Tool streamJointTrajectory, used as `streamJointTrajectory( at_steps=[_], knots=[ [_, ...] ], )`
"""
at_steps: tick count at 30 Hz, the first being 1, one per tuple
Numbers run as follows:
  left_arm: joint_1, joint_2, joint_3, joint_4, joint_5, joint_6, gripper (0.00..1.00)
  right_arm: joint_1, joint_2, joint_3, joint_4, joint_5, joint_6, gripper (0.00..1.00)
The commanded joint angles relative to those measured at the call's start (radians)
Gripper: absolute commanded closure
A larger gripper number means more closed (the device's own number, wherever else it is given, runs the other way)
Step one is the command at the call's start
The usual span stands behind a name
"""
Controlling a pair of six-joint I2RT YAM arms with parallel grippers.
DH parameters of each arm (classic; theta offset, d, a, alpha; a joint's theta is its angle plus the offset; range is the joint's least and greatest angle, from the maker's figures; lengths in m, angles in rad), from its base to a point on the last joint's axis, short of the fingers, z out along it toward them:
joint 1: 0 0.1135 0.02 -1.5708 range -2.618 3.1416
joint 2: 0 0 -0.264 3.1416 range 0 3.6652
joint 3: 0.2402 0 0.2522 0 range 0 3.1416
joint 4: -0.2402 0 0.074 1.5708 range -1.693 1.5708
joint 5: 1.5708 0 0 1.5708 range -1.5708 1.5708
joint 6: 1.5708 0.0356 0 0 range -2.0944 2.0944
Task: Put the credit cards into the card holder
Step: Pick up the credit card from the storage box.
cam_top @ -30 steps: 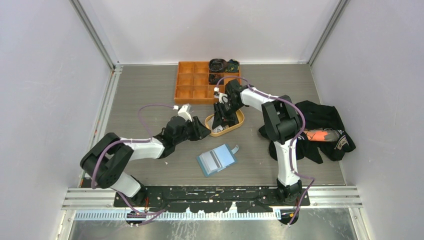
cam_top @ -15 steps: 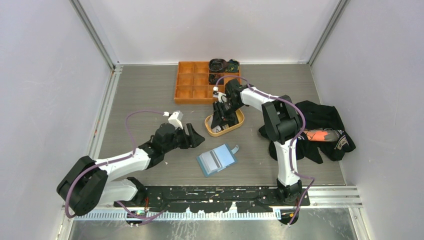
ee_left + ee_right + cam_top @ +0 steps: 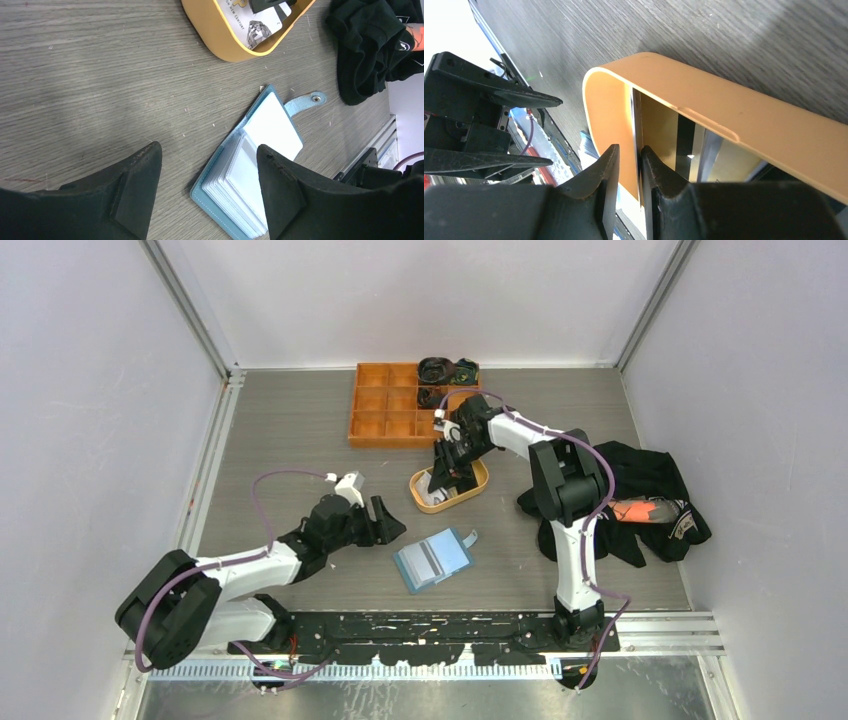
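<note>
Grey wood-grain tabletop (image 3: 280,440) fills the overhead view. An orange compartment tray (image 3: 385,420) sits at the middle of the far edge. Just nearer stands a tan oval dish (image 3: 478,485) holding the credit cards (image 3: 429,499). The blue card holder (image 3: 433,560) lies open toward the near edge, about midway between the left and right edges. The left gripper (image 3: 385,523) hovers just beside it on the left-edge side, with its jaws spread and nothing between them. The right gripper (image 3: 447,468) reaches down into the dish. A black garment (image 3: 650,490) is heaped by the right edge.

From the left wrist, the left gripper (image 3: 209,147) shows two dark fingers (image 3: 135,185) held wide apart and holding nothing. Beyond them the card holder (image 3: 250,175) lies flat with its clear sleeves fanned and its snap tab (image 3: 306,100) pointing away from the sleeves. The dish (image 3: 215,35) holds printed credit cards (image 3: 257,30), and the garment (image 3: 370,45) lies near it.

From the right wrist, the right gripper (image 3: 630,149) has its jaws drawn close together inside the dish (image 3: 734,125). One thin credit card (image 3: 638,115) stands on edge between them. The card lies against one finger, with a sliver of space on the other side. Whether it is actually clamped cannot be told.
</note>
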Motion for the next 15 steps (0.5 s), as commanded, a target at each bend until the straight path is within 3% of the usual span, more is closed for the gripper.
streamJointTrajectory(
  at_steps=[1,15],
  knots=[
    [0.005,-0.015,-0.024,0.094,-0.005,-0.007,0.3,-0.001,0.009,0.041,-0.01,-0.01,0.0,0.72],
    [0.005,-0.032,-0.062,0.167,0.001,-0.037,0.3,-0.007,0.017,0.048,-0.03,-0.029,-0.026,0.71]
  ],
)
